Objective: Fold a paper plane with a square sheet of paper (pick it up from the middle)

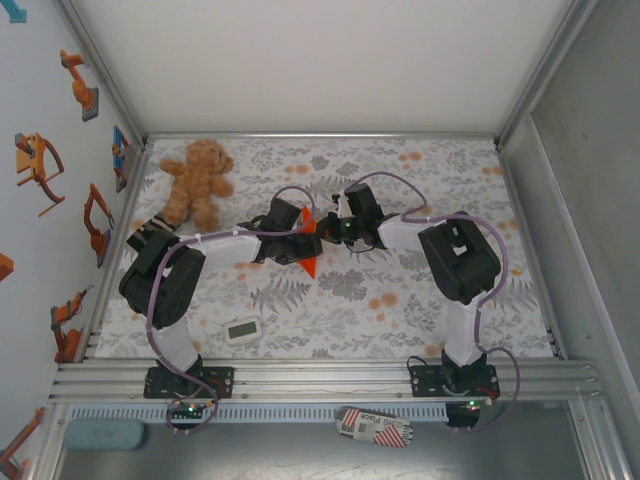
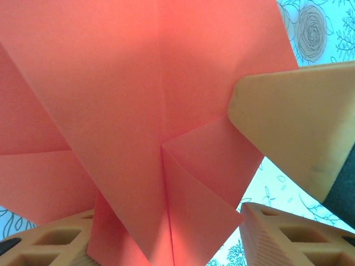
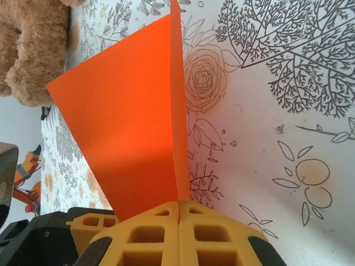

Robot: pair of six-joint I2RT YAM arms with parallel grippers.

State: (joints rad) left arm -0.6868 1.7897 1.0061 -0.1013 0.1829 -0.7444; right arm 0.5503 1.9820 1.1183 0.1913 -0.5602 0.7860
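Observation:
The orange sheet of paper [image 1: 310, 264], folded into a pointed shape with a centre crease, hangs above the middle of the table between both grippers. My right gripper [image 3: 178, 204] is shut on its edge, and the paper [image 3: 133, 122] stands up from the closed jaws. My left gripper [image 2: 169, 221] is open. Its fingers [image 2: 277, 235] stand apart on either side of the folded paper [image 2: 138, 111], with a gap to the right one. One finger of the right gripper [image 2: 294, 116] presses in from the right in the left wrist view.
A brown teddy bear [image 1: 197, 180] sits at the back left of the flowered tablecloth [image 1: 420, 290]. A small white timer [image 1: 242, 329] lies near the front left. Walls close in the left, back and right sides.

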